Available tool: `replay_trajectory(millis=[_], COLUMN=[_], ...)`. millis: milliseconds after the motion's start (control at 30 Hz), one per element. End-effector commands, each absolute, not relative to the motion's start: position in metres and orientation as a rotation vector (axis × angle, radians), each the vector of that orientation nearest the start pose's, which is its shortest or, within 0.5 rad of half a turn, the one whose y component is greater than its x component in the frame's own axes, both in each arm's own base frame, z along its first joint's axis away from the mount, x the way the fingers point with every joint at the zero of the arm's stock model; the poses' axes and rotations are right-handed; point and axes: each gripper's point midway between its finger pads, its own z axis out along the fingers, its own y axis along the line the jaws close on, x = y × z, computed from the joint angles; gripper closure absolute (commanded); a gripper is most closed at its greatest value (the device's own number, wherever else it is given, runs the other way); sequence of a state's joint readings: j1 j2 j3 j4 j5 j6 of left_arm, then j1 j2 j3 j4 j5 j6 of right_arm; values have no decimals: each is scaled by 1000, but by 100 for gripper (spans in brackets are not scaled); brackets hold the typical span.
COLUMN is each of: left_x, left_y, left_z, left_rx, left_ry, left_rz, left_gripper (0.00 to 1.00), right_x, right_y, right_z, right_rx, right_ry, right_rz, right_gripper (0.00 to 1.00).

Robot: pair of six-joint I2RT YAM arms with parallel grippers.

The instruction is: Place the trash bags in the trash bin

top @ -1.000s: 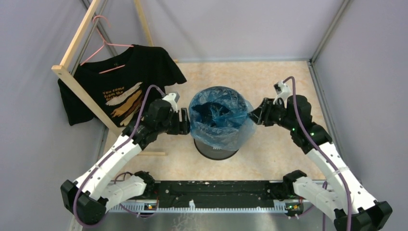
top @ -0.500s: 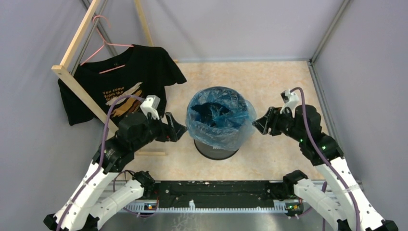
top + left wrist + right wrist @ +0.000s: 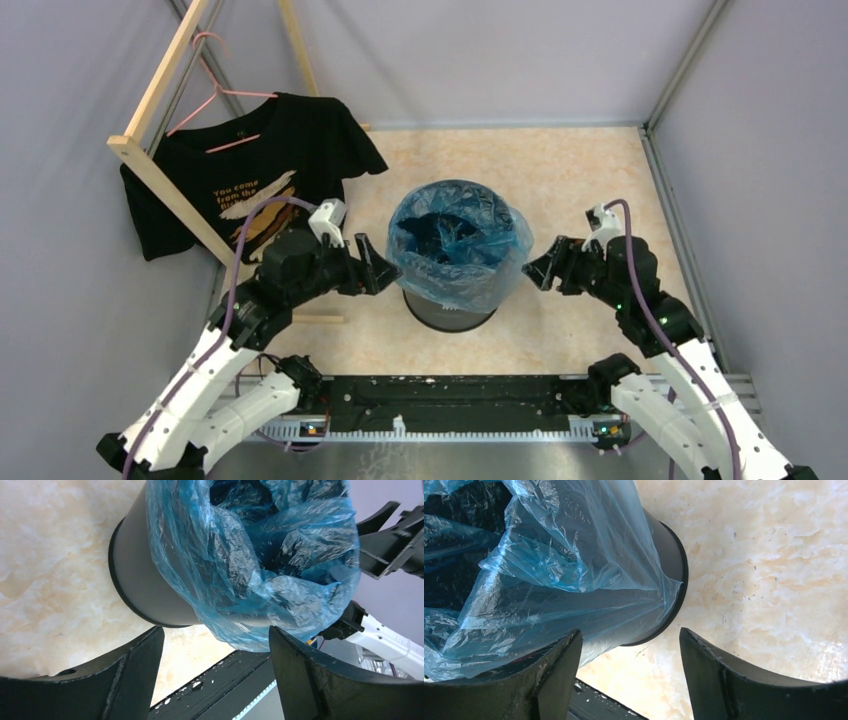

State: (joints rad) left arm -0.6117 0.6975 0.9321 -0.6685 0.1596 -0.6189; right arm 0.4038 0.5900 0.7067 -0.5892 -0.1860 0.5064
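The trash bin (image 3: 447, 314), dark and round, stands in the middle of the table. The light-blue trash bag (image 3: 460, 245) lines it, with its mouth folded over the rim and hanging down the outside. My left gripper (image 3: 374, 266) is open, a short way left of the bin and touching nothing. My right gripper (image 3: 536, 271) is open just right of it, also empty. In the left wrist view the bag (image 3: 260, 555) and the bin wall (image 3: 135, 575) lie beyond the open gripper (image 3: 215, 632). In the right wrist view the bag (image 3: 549, 580) drapes over the bin (image 3: 669, 555) ahead of the open gripper (image 3: 630, 631).
A black T-shirt (image 3: 255, 175) hangs on a pink hanger (image 3: 215, 95) from a wooden rack (image 3: 160, 165) at the back left. Grey walls close in both sides. A black rail (image 3: 440, 400) runs along the near edge between the arm bases.
The left gripper has risen, and the right one has shifted a little toward the near side. The right jaws have spread wider. The bag stays over the rim.
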Motion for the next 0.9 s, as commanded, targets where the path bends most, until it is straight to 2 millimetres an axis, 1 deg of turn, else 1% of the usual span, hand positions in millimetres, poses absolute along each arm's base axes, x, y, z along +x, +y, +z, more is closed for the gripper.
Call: replay_trajectory(millis=[0, 167, 333, 467, 533, 633, 667, 700, 800, 867], left_x=[180, 184, 188, 193, 193, 194, 195, 196, 200, 203], left_y=[-206, -206, -209, -207, -208, -209, -209, -209, -209, -209], left_z=[259, 229, 217, 200, 194, 190, 191, 190, 187, 181], left_rx=[123, 96, 104, 71, 57, 45, 45, 43, 46, 36], left_ry=[2115, 2191, 2194, 2239, 2254, 2252, 2243, 2237, 2224, 2240], left_rz=[-1017, -978, -974, -932, -936, -944, -948, -946, -932, -908], left_gripper=[21, 33, 43, 54, 59, 63, 65, 68, 80, 87], right_x=[206, 211, 229, 241, 244, 245, 244, 243, 238, 239], right_y=[138, 145, 153, 159, 160, 161, 163, 167, 177, 179], right_z=[228, 225, 229, 232, 229, 220, 218, 218, 213, 205], right_rx=[84, 158, 175, 152, 138, 76, 42, -1, -128, -172], right_ry=[2000, 1959, 1943, 1954, 1961, 1982, 1978, 1962, 1911, 1921], right_rz=[773, 850, 880, 915, 924, 913, 926, 944, 992, 987], right_gripper=[26, 16, 11, 9, 10, 17, 20, 24, 29, 41])
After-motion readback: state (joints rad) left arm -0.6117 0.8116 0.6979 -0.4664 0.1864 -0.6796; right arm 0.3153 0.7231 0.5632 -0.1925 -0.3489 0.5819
